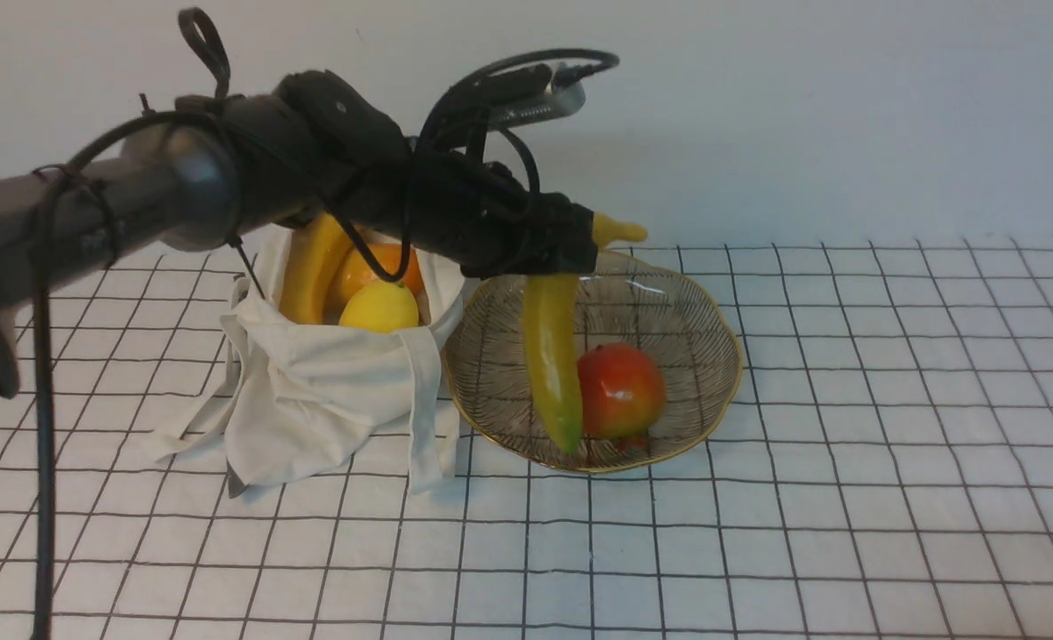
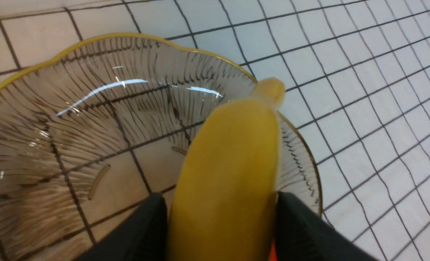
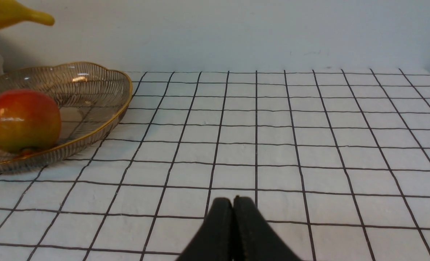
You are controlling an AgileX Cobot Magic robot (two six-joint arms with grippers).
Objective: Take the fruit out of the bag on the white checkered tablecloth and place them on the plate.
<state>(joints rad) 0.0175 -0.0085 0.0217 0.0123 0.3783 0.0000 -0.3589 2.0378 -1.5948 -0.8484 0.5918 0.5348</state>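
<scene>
Held banana (image 1: 551, 356) mid behind L end effector (image 1: 567, 252)

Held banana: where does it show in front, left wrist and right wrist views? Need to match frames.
Front view: banana hangs mid-picture over the plate, beside the red fruit.
Left wrist view: banana fills the foreground between the black fingers, with its stem past the plate rim.
Right wrist view: only its stem end shows, above the plate.
Shared landmark: the plate's gold rim.
</scene>
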